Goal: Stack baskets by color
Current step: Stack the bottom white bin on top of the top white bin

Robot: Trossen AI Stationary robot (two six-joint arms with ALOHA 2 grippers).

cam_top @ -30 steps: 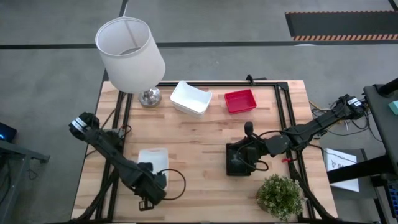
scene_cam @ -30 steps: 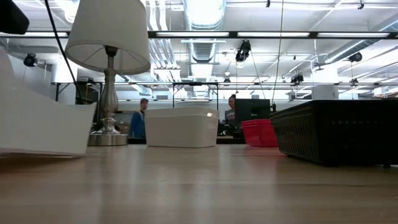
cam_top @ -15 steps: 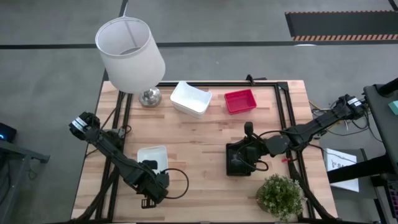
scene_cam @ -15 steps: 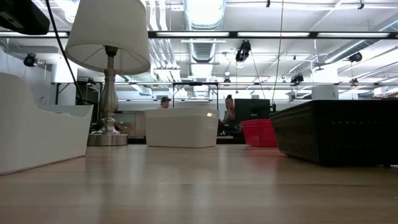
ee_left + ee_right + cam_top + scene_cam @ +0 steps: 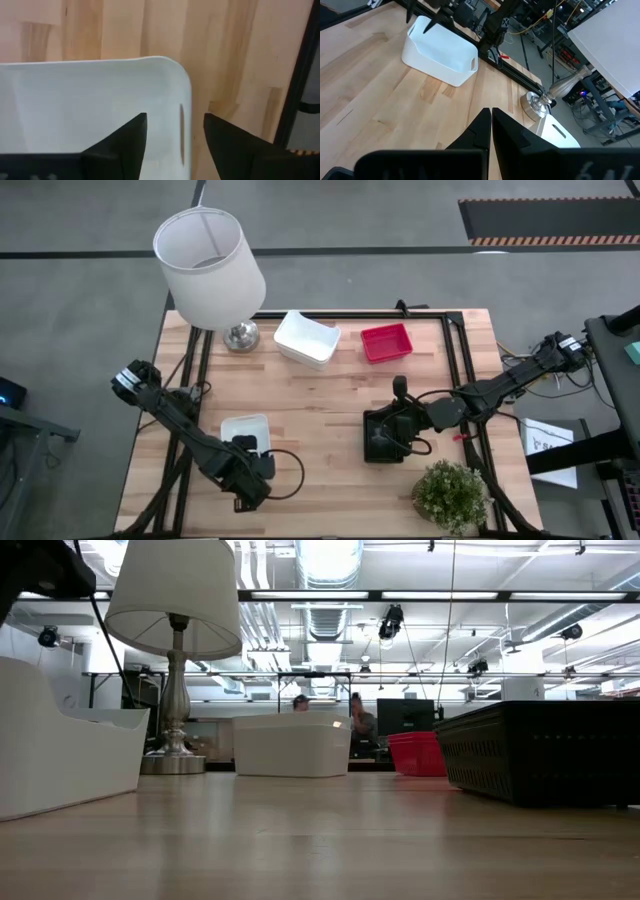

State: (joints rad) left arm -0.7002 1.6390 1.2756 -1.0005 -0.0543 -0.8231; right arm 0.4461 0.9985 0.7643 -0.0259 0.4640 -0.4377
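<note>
- The left gripper [image 5: 243, 448] is at the near left part of the table [image 5: 320, 395], over the end of a white basket [image 5: 243, 429]; in the left wrist view its two fingers [image 5: 122, 140] stand apart, one on each side of the basket's end wall, not pressing it
- This white basket [image 5: 90, 107] stands flat on the wood, away from the other baskets
- The white stack [image 5: 306, 338] stands at the far side, near the base of the lamp [image 5: 210, 265], and the red basket [image 5: 386, 342] is just beside it on the right
- The right gripper [image 5: 398, 395] hangs above the black basket [image 5: 392, 435], its fingers [image 5: 485, 127] pressed together with nothing between them
- A potted plant [image 5: 450, 495] stands at the near right corner
</note>
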